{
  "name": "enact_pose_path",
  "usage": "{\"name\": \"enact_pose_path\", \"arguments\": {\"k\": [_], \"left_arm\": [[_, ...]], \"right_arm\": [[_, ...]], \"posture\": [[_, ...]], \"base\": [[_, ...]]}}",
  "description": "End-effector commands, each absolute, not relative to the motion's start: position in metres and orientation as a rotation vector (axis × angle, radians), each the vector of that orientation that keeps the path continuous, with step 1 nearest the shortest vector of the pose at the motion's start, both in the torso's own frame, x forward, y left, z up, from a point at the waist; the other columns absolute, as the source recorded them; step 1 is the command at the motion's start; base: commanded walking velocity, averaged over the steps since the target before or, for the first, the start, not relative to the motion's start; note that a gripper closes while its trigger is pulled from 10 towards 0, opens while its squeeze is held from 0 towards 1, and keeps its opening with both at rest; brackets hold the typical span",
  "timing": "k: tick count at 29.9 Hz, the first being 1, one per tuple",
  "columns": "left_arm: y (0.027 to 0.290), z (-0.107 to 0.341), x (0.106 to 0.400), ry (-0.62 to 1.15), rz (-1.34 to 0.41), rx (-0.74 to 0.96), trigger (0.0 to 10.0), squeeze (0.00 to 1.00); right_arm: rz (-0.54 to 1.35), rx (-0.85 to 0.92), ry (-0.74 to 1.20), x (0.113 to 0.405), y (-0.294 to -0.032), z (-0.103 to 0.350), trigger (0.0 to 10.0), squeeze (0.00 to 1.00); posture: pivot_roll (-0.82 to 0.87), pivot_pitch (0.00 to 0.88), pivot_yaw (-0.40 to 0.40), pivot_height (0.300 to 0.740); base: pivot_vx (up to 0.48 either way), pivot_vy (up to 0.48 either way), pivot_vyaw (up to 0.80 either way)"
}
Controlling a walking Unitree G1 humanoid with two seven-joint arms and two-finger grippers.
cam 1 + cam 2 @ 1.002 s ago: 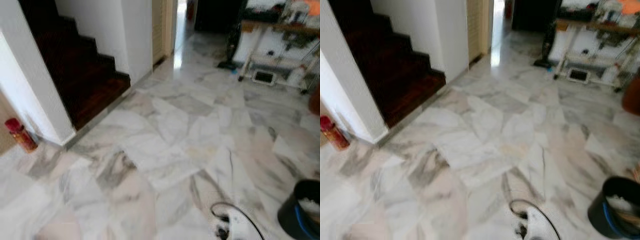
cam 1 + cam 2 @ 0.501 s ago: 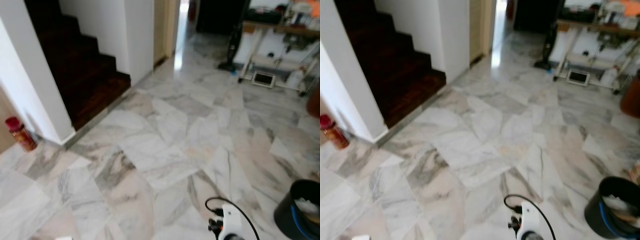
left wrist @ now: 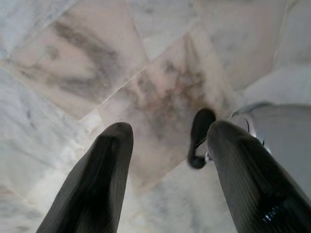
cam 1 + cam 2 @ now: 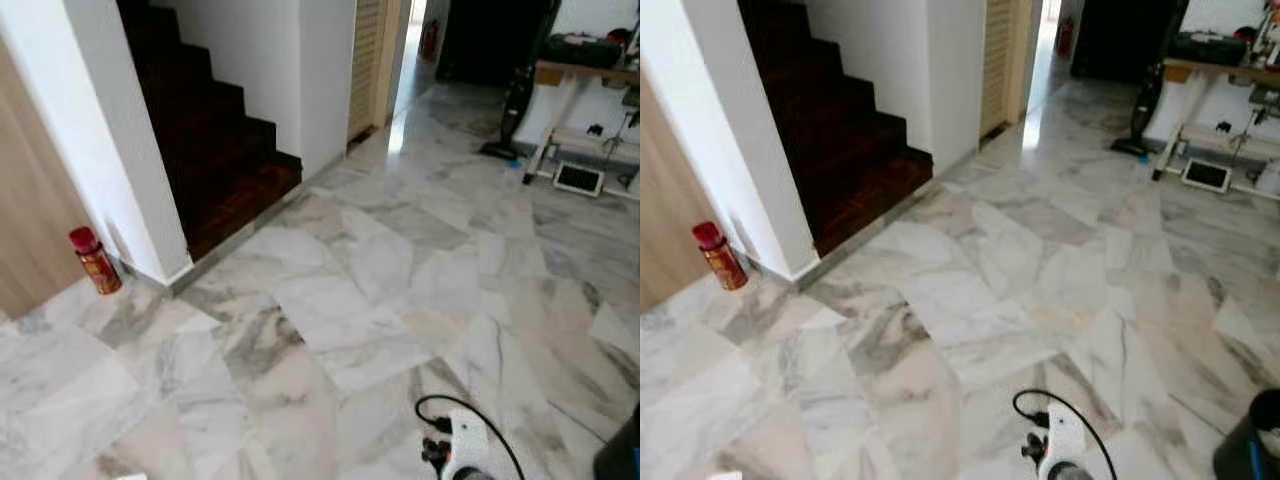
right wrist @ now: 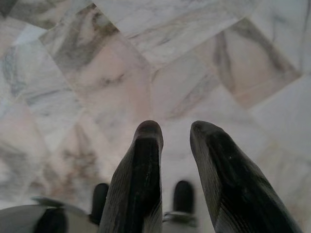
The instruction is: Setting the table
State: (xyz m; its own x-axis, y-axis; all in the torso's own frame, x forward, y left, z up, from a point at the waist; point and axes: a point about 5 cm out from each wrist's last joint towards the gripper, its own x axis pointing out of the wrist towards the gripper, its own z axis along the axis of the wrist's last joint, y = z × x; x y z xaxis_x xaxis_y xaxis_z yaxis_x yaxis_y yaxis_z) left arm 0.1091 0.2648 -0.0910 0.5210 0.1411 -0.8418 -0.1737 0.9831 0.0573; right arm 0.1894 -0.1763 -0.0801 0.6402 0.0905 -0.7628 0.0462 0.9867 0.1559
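Marble, white veined with grey and pink, covers the floor [image 4: 400, 260] across the left eye view. A dark wooden staircase [image 4: 215, 150] climbs at the upper left between white walls, and a small red canister with a dark red cap [image 4: 94, 260] stands on the floor just beside the foot of the wall. A white frame counter [image 4: 590, 110] stands far off at the upper right, with a dark upright vacuum cleaner [image 4: 512, 115] near it. At the bottom edge a black cable loops around a white part of the robot [image 4: 462, 440], and a dark round bin [image 4: 620, 455] is cut off at the lower right corner.

The right eye view gives the same scene, the bin [image 4: 1252, 445] a little more visible. No tableware can be made out anywhere.

In the left wrist view the left pincer [image 3: 165, 133] hangs over the marble, its two black fingers spread apart and holding nothing.

In the right wrist view the right pincer [image 5: 175, 128] likewise hangs above the floor, fingers parted with a clear gap and empty.
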Motion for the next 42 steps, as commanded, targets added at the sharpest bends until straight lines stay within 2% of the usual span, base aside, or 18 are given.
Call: {"name": "enact_pose_path", "arguments": {"k": [1, 22, 31, 42], "left_arm": [[0.2588, -0.09, 0.119, 0.985, 0.169, -0.038, 10.0, 0.0], [0.2584, -0.0899, 0.1191, 0.979, 0.167, -0.042, 10.0, 0.0], [0.2586, -0.0901, 0.1188, 0.987, 0.161, -0.037, 10.0, 0.0], [0.2581, -0.0906, 0.1185, 1.001, 0.151, -0.027, 10.0, 0.0]], "right_arm": [[0.002, 0.149, 0.883, 0.1874, -0.1871, -0.08, 10.0, 0.0], [0.002, 0.145, 0.904, 0.1838, -0.1868, -0.0821, 10.0, 0.0], [-0.008, 0.147, 0.903, 0.182, -0.188, -0.0827, 10.0, 0.0], [-0.01, 0.146, 0.93, 0.1794, -0.1867, -0.0847, 10.0, 0.0]], "posture": [[0.09, 0.0, -0.042, 0.74], [0.09, 0.0, -0.041, 0.74], [0.09, 0.0, -0.041, 0.74], [0.09, 0.0, -0.042, 0.74]], "base": [[0.0, 0.0, -0.69], [0.0, 0.0, -0.65], [0.0, 0.0, 0.0], [0.0, 0.464, -0.42]]}}
